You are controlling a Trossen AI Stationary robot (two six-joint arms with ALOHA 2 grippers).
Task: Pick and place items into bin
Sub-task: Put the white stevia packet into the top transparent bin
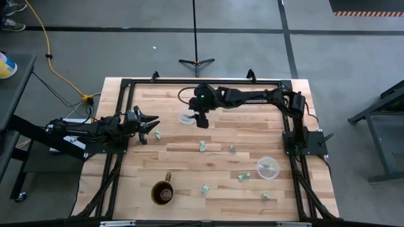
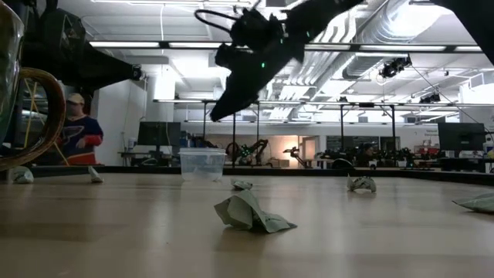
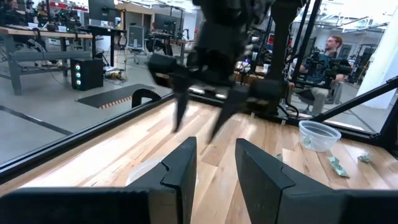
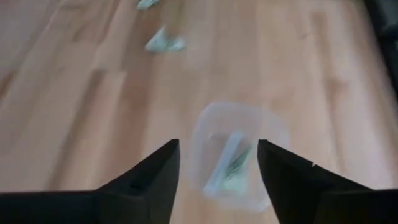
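Note:
A small clear bin (image 1: 187,118) stands on the table at the far middle. One green-and-white item (image 4: 229,165) lies inside it. My right gripper (image 4: 217,146) hangs open just above the bin, tilted downward, with nothing between its fingers. More items lie loose on the wood: one (image 1: 158,134) by the left arm, one (image 1: 202,145) at the centre, others (image 1: 243,176) nearer the front. My left gripper (image 1: 150,124) waits at the table's left edge, level and open, holding nothing.
A clear cup (image 1: 267,167) stands at the right and a brown mug (image 1: 163,193) at the near edge. A black frame (image 1: 126,82) borders the table. People show in the room beyond.

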